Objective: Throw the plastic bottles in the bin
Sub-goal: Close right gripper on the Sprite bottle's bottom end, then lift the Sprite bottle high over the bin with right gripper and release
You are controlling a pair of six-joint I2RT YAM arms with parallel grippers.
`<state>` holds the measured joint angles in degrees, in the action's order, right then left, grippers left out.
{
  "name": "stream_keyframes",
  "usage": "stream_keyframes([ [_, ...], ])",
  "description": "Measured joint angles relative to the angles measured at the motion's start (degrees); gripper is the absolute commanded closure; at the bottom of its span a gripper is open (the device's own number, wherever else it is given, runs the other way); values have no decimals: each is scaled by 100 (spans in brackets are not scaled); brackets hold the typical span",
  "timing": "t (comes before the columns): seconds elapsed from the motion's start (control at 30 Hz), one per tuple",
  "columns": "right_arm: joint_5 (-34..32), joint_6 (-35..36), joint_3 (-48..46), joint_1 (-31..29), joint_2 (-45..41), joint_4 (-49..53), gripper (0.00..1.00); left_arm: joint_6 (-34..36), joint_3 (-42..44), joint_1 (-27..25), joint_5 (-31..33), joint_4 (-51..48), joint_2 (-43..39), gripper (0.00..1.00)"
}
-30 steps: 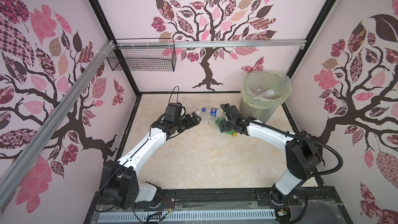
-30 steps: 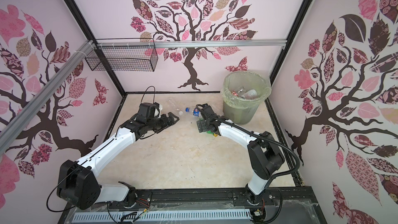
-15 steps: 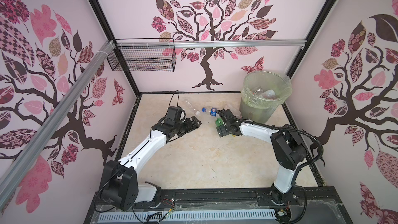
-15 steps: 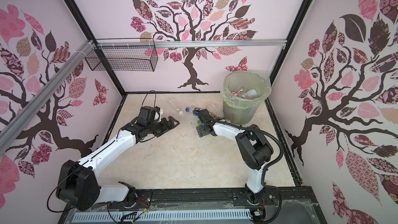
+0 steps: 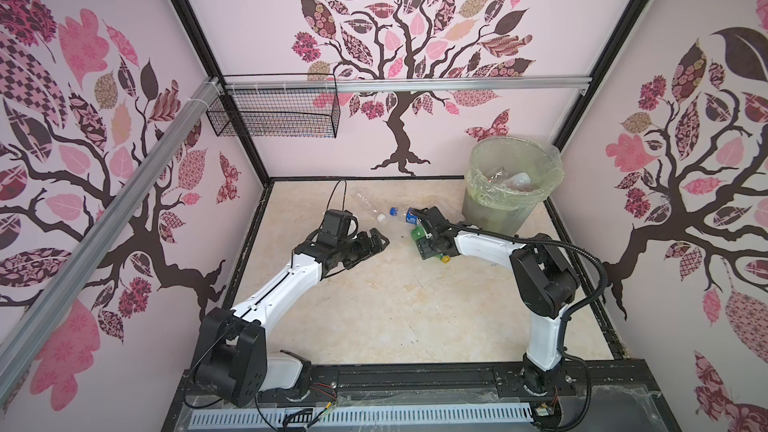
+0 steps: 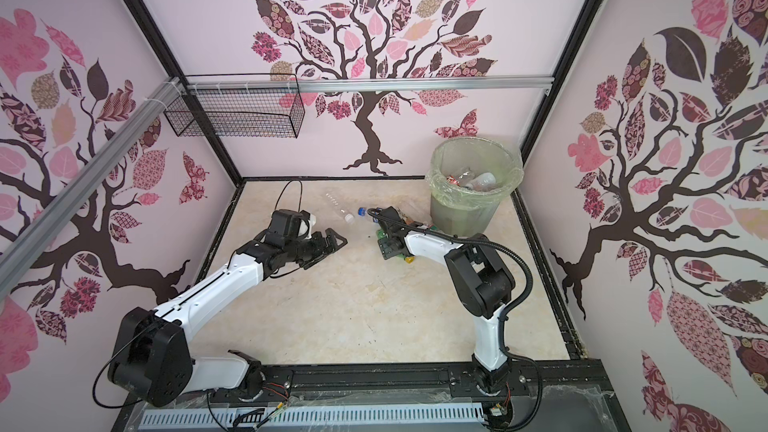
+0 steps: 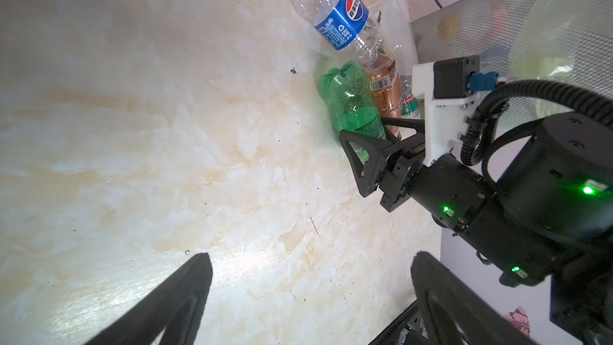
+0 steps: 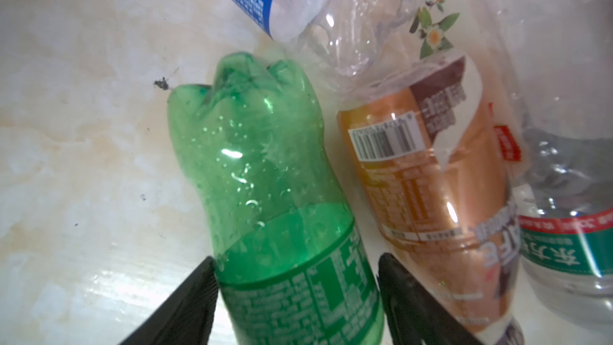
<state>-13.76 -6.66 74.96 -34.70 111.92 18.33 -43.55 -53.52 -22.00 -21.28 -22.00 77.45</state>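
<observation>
- Right gripper (image 8: 295,268) was low on the desk (image 5: 374,305) towards the far right corner, jaws either side of the green bottle (image 8: 262,174) at its label. Both fingers were close against it; couldn't tell if it was clamped.
- Green bottle lay on its side, just beside the brown-label bottle (image 8: 428,174). The blue-label bottle (image 7: 341,18) was right past its base.
- Green-and-red-label clear bottle (image 8: 564,243) lay next to the brown one.
- Left gripper (image 7: 311,257) was spread wide and empty, over the desk middle, apart from the pile.
- Bin (image 5: 494,216) stood in the far right corner, just behind the pile, with binned bottles (image 5: 513,180) inside.
- White-capped clear bottle (image 5: 368,204) lay near the far edge.
</observation>
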Motion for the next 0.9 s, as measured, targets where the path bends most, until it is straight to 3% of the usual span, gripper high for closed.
stream_keyframes([
  [0.3,295,-87,66,0,192,81,32,-151,125,0,57,-63,-555,2],
  [0.67,647,-343,-79,0,-4,42,39,17,-184,0,136,-503,-310,2],
  [0.8,704,-520,479,0,-31,789,40,-98,-667,0,142,-953,-326,2],
  [0.9,778,-699,1469,0,-33,1641,40,-522,-1054,7,52,-1224,-538,2],
])
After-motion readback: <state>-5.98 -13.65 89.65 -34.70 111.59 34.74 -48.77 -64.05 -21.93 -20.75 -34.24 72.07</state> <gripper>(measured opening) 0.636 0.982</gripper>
